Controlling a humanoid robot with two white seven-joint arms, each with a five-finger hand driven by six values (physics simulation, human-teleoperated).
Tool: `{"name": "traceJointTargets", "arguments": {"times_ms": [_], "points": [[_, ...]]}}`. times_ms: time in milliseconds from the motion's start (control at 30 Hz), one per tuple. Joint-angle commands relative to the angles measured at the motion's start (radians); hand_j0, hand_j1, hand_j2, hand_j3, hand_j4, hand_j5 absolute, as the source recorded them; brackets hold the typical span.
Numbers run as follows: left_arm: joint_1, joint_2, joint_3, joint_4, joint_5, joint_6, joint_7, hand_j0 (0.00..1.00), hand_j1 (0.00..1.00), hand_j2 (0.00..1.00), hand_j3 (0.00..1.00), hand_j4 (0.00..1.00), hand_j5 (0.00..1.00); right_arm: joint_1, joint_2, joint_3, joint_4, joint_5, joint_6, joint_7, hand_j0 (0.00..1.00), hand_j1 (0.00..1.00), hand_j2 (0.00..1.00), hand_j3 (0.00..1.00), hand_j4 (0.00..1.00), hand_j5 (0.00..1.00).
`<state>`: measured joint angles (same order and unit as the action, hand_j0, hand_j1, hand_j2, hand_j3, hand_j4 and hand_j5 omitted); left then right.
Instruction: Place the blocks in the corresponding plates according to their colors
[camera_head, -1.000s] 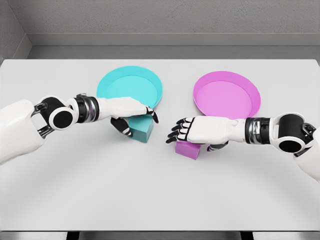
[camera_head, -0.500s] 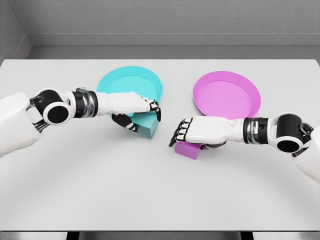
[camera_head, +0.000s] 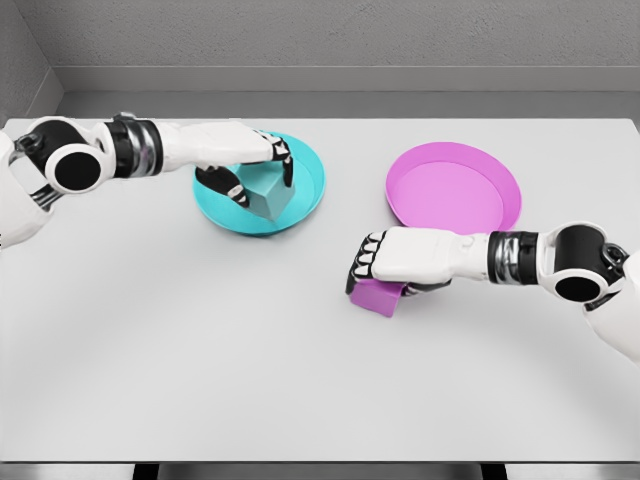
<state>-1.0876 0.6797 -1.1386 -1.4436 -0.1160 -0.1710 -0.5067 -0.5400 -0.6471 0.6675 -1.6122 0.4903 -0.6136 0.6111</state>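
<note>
While the left robot hand (camera_head: 245, 165) pinches the teal cube block (camera_head: 266, 193) over the round teal plate (camera_head: 310, 180), the right robot hand (camera_head: 385, 262) clamps the magenta cube block (camera_head: 374, 296) on the white worktop (camera_head: 200, 350), near the round magenta plate (camera_head: 455, 190).

White table (camera_head: 200, 380), grey wall (camera_head: 350, 35)

Both arms are glossy white shells with round black discs ringed in white at the joints. Banded wrists (black and silver-grey rings) lead to the white left hand (camera_head: 235, 155) and right hand (camera_head: 395, 262), whose finger segments are black with white knuckle plates.
</note>
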Motion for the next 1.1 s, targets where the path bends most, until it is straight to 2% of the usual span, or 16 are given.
{"name": "traceJointTargets", "arguments": {"times_ms": [0, 67, 200, 333, 367, 467, 567, 633, 700, 800, 833, 900, 933, 1067], "points": [[-0.002, -0.051, 0.0, 0.129, 0.001, 0.001, 0.002, 0.4, 0.4, 0.4, 0.4, 0.4, 0.4, 0.0, 0.0, -0.003, 0.008, -0.01, 0.003, 0.0, 0.67, 0.67, 0.67, 0.67, 0.67, 0.67], [-0.011, -0.089, 0.0, 0.213, -0.002, 0.001, 0.002, 0.4, 0.4, 0.4, 0.4, 0.4, 0.4, -0.002, 0.0, -0.034, 0.012, -0.044, 0.003, 0.0, 0.67, 0.67, 0.67, 0.67, 0.67, 0.67], [-0.021, -0.109, 0.002, 0.289, -0.007, 0.001, 0.002, 0.47, 0.47, 0.47, 0.47, 0.47, 0.47, -0.006, -0.002, -0.06, 0.038, -0.075, 0.003, 0.0, 0.67, 0.67, 0.67, 0.67, 0.67, 0.67], [-0.028, -0.126, 0.002, 0.332, -0.005, 0.002, 0.004, 0.92, 0.92, 0.92, 0.92, 0.92, 0.92, -0.011, -0.002, -0.062, 0.049, -0.108, 0.003, 0.0, 0.67, 0.67, 0.67, 0.67, 0.67, 0.67], [-0.028, -0.127, 0.002, 0.33, -0.004, 0.001, 0.004, 0.99, 0.99, 0.99, 0.99, 0.99, 0.99, -0.011, -0.002, -0.071, 0.052, -0.11, 0.003, 0.0, 0.67, 0.67, 0.67, 0.67, 0.67, 0.67], [-0.028, -0.134, 0.002, 0.321, -0.001, 0.001, 0.004, 1.0, 1.0, 1.0, 1.0, 1.0, 1.0, -0.012, -0.003, -0.092, 0.081, -0.147, 0.003, 0.0, 0.67, 0.67, 0.67, 0.67, 0.67, 0.67], [-0.038, -0.126, 0.003, 0.318, -0.001, -0.012, 0.004, 1.0, 1.0, 1.0, 1.0, 1.0, 1.0, -0.015, -0.005, -0.158, 0.13, -0.199, 0.003, 0.0, 0.67, 0.67, 0.67, 0.67, 0.67, 0.67], [-0.038, -0.108, 0.017, 0.282, 0.001, -0.042, 0.004, 1.0, 1.0, 1.0, 1.0, 1.0, 1.0, -0.026, -0.009, -0.2, 0.187, -0.265, 0.003, 0.0, 0.67, 0.67, 0.67, 0.67, 0.67, 0.67], [-0.034, -0.013, 0.037, 0.255, 0.001, -0.209, 0.004, 1.0, 1.0, 1.0, 1.0, 1.0, 1.0, -0.048, -0.012, -0.259, 0.279, -0.309, 0.003, 0.0, 0.67, 0.67, 0.67, 0.67, 0.67, 0.67], [-0.026, 0.093, 0.077, 0.258, 0.002, -0.416, 0.004, 1.0, 1.0, 1.0, 1.0, 1.0, 1.0, -0.06, -0.009, -0.289, 0.359, -0.331, 0.003, 0.0, 0.68, 0.68, 0.68, 0.68, 0.68, 0.68], [-0.006, 0.107, 0.094, 0.258, 0.002, -0.433, 0.004, 1.0, 1.0, 1.0, 1.0, 1.0, 1.0, -0.067, -0.008, -0.293, 0.376, -0.331, 0.003, 0.0, 0.69, 0.69, 0.69, 0.69, 0.69, 0.69], [0.067, 0.142, 0.172, 0.258, 0.002, -0.44, 0.004, 1.0, 1.0, 1.0, 1.0, 1.0, 1.0, -0.071, -0.002, -0.295, 0.388, -0.331, 0.003, 0.0, 0.73, 0.73, 0.73, 0.73, 0.73, 0.73], [0.075, 0.169, 0.181, 0.261, 0.002, -0.44, 0.004, 1.0, 1.0, 1.0, 1.0, 1.0, 1.0, -0.071, -0.002, -0.295, 0.391, -0.331, 0.003, 0.0, 0.73, 0.73, 0.73, 0.73, 0.73, 0.73], [0.109, 0.172, 0.181, 0.267, 0.002, -0.44, 0.004, 1.0, 1.0, 1.0, 1.0, 1.0, 1.0, -0.072, 0.004, -0.324, 0.442, -0.332, 0.003, 0.0, 0.73, 0.73, 0.73, 0.73, 0.73, 0.73]]}}
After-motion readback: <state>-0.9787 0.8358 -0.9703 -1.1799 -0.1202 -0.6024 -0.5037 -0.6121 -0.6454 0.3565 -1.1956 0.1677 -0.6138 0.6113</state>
